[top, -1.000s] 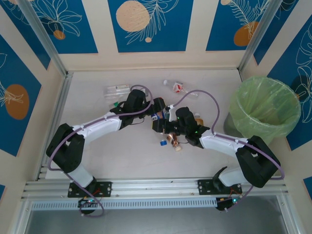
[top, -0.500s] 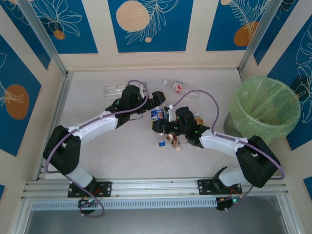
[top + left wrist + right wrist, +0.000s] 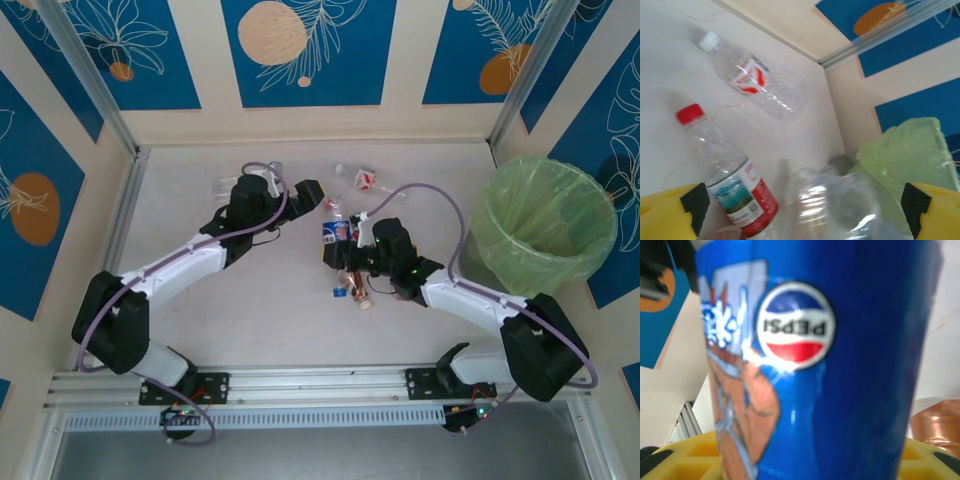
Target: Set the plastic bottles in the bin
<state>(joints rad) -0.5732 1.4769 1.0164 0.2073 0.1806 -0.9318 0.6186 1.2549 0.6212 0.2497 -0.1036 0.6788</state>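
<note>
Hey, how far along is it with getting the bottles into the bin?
Nothing looks done: no bottle can be seen inside the bin. In hand: the right gripper is shut on a blue-label bottle at mid-table. To go: the red-cap bottle, white-cap bottle and several more lie on the table; the left gripper is open over them.

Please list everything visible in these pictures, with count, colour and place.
blue-label bottle: one, Pepsi label, table middle
white-cap bottle: one, clear, red-white label, near far wall
red-cap bottle: one, clear, red-white label, middle
clear bottle: one, far left
brown bottle: one, pale cap, near middle
bin: one, grey, green bag, right side
table: one, white
left gripper: open, above far middle
right gripper: shut on blue-label bottle
</note>
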